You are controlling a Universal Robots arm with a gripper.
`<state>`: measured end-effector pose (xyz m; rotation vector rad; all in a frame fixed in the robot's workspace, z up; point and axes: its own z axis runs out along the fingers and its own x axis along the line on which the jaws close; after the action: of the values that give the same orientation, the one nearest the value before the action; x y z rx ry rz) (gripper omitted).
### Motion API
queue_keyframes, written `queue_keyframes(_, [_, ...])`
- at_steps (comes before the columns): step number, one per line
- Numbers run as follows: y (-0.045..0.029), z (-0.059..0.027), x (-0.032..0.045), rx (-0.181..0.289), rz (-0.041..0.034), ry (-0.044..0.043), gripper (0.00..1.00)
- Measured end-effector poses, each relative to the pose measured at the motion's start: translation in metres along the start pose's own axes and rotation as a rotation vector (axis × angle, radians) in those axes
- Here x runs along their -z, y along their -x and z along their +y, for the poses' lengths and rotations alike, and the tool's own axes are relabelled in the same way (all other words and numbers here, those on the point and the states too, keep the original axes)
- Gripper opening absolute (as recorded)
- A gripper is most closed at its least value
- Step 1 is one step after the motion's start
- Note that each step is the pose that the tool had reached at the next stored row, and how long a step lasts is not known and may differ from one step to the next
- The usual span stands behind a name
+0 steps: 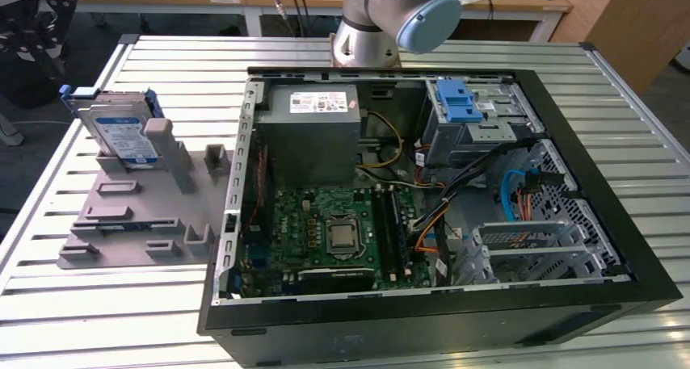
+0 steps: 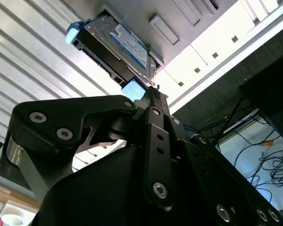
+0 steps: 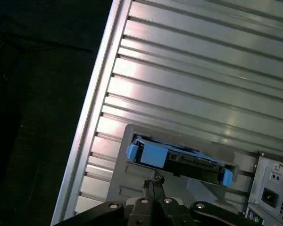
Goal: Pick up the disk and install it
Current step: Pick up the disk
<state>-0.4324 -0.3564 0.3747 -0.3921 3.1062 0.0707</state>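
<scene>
The disk [image 1: 119, 131] stands on edge in a grey holder [image 1: 129, 215] on the slatted table, at the exterior view's left. Its blue-and-white label faces out and a blue carrier frame rims it. In the second wrist view the disk [image 2: 122, 44] lies beyond my gripper [image 2: 153, 90], whose black fingers sit close together with nothing between them. In the first wrist view the gripper [image 3: 152, 181] hangs some way off the disk [image 3: 179, 160], over its blue-framed edge and not touching it.
An open black computer case [image 1: 431, 324] fills the middle and right of the table. Inside are a grey power supply [image 1: 313, 135], a green mainboard [image 1: 334, 232], loose cables and a drive cage with a blue latch [image 1: 458, 102]. The arm's base [image 1: 367, 42] stands behind the case.
</scene>
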Motion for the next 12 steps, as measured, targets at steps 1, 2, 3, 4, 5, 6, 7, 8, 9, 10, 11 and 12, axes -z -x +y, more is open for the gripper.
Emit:
queue_keyframes(1, [0.0000,0.0000,0.0000,0.011,0.0005,0.0002,0.11])
queue_keyframes(2, [0.0000,0.0000,0.0000,0.021,0.0010,0.0003,0.11])
queue_keyframes(3, [0.0000,0.0000,0.0000,0.032,0.0015,0.0005,0.11])
queue_keyframes(4, [0.0000,0.0000,0.0000,0.044,0.0020,0.0006,0.11])
queue_keyframes(5, [0.0000,0.0000,0.0000,0.055,0.0025,0.0008,0.11])
queue_keyframes(6, [0.0000,0.0000,0.0000,0.066,0.0029,0.0010,0.11])
queue_keyframes(7, [0.0000,0.0000,0.0000,0.077,0.0034,0.0012,0.11])
queue_keyframes(8, [0.0000,0.0000,0.0000,0.088,0.0038,0.0013,0.11])
queue_keyframes(9, [0.0000,0.0000,0.0000,0.099,0.0044,0.0015,0.11])
queue_keyframes(10, [0.0000,0.0000,0.0000,0.109,0.0048,0.0017,0.11])
queue_keyframes(11, [0.0000,0.0000,0.0000,0.121,0.0053,0.0019,0.11])
queue_keyframes(12, [0.0000,0.0000,-0.0001,0.132,0.0057,0.0020,0.11])
